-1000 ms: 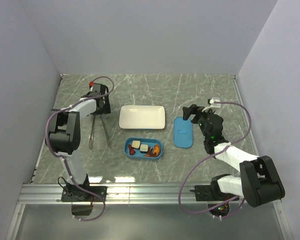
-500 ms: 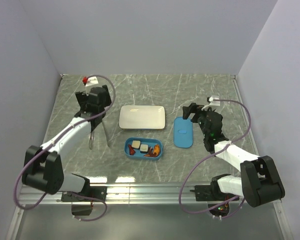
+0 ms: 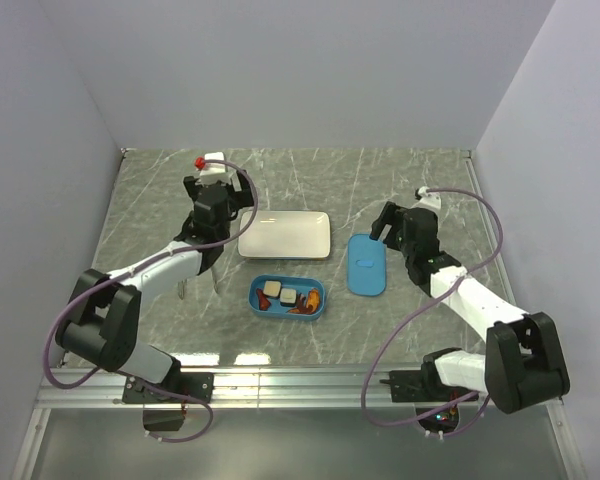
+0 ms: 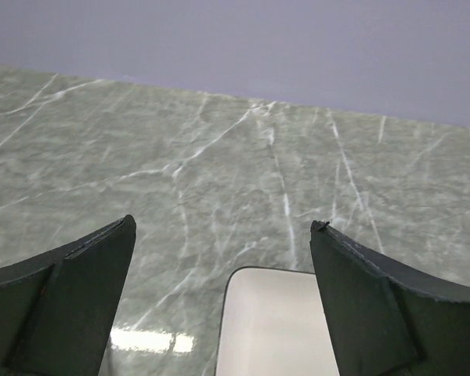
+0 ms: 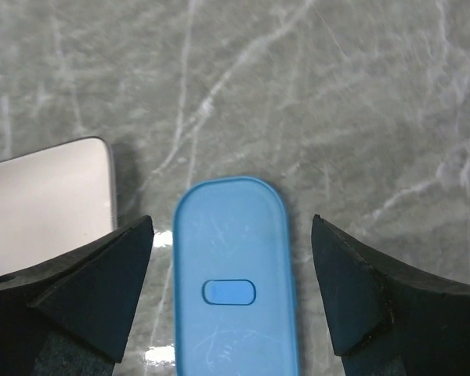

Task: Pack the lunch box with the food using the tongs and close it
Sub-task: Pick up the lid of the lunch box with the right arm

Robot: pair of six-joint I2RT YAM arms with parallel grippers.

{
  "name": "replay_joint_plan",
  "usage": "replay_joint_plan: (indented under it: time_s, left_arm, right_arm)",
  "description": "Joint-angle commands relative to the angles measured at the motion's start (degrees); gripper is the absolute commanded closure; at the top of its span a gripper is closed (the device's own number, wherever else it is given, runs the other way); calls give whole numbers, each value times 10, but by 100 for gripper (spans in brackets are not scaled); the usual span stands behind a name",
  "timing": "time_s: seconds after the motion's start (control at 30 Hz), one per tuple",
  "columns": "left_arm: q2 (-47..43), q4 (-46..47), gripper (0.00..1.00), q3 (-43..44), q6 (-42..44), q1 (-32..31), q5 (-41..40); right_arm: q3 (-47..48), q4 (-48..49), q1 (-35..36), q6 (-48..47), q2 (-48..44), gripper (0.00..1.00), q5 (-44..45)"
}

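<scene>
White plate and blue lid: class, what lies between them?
Nothing; only a bare strip of table separates the plate and the lid, as the top view shows.

The right gripper [image 5: 232,222] hangs over the blue lid [image 5: 235,243] with its two dark fingers [image 5: 86,290] spread wide, one on either side of the lid's long edges and clear of both, with nothing held between them. The lid lies flat on the grey-green veined table [image 5: 376,94], its rounded far end just past the fingertips and its small oval tab [image 5: 229,292] facing up midway between the jaws. Outside one jaw, close to the lid but apart from it, shows a rounded corner of the white plate [image 5: 47,196] — the rest is hidden behind that finger.
</scene>
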Motion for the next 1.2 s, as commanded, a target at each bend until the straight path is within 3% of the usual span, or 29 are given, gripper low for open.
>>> replay_joint_plan:
  time_s: [0.0, 0.3, 0.5, 0.73, 1.0, 1.17]
  left_arm:
    - [7, 74, 1, 27, 8, -1, 41]
    - [-1, 80, 1, 16, 14, 4, 37]
    - [-15, 94, 1, -2, 12, 14, 44]
    - [-28, 95, 1, -13, 26, 21, 22]
    - [-38, 97, 1, -24, 26, 26, 22]
    - [-38, 100, 1, -29, 28, 29, 19]
  right_arm:
    - [49, -97, 5, 29, 34, 12, 50]
    - [110, -156, 4, 45, 167, 13, 21]
    - [118, -161, 5, 50, 190, 18, 24]
    - [129, -190, 6, 42, 228, 49, -28]
    - [123, -226, 9, 41, 219, 57, -27]
    - [121, -245, 11, 35, 215, 90, -37]
